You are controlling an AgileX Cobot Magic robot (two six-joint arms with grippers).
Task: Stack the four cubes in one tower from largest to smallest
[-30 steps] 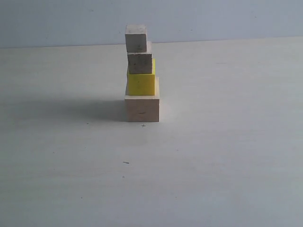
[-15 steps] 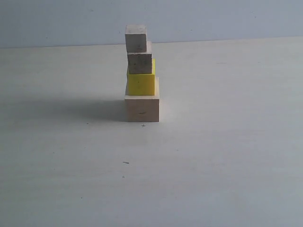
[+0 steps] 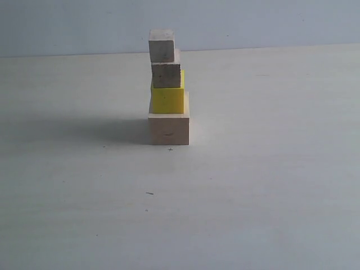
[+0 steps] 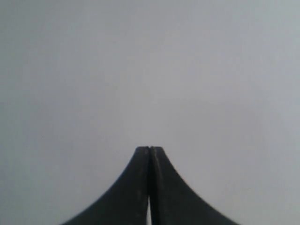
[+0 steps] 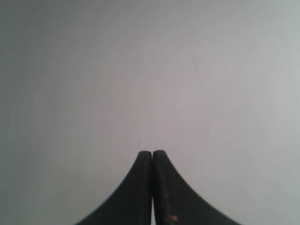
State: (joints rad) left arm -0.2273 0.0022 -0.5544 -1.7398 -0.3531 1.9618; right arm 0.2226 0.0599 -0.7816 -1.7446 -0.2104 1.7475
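Note:
In the exterior view the tower (image 3: 167, 90) stands on the table, left of centre. Its base is the largest pale wood cube (image 3: 169, 128). On that sits the bright yellow cube (image 3: 167, 99), then the knotty pale wood cube (image 3: 166, 75), then the tiniest pale wood cube (image 3: 161, 45), set a little to the left. Neither arm shows in the exterior view. My left gripper (image 4: 149, 148) is shut, its black fingers pressed together over a blank grey surface. My right gripper (image 5: 152, 152) is shut the same way, holding nothing.
The pale table (image 3: 264, 180) stretches all round the tower, with a grey wall (image 3: 253, 22) behind it. A small dark speck (image 3: 149, 193) lies on the table in front of the tower.

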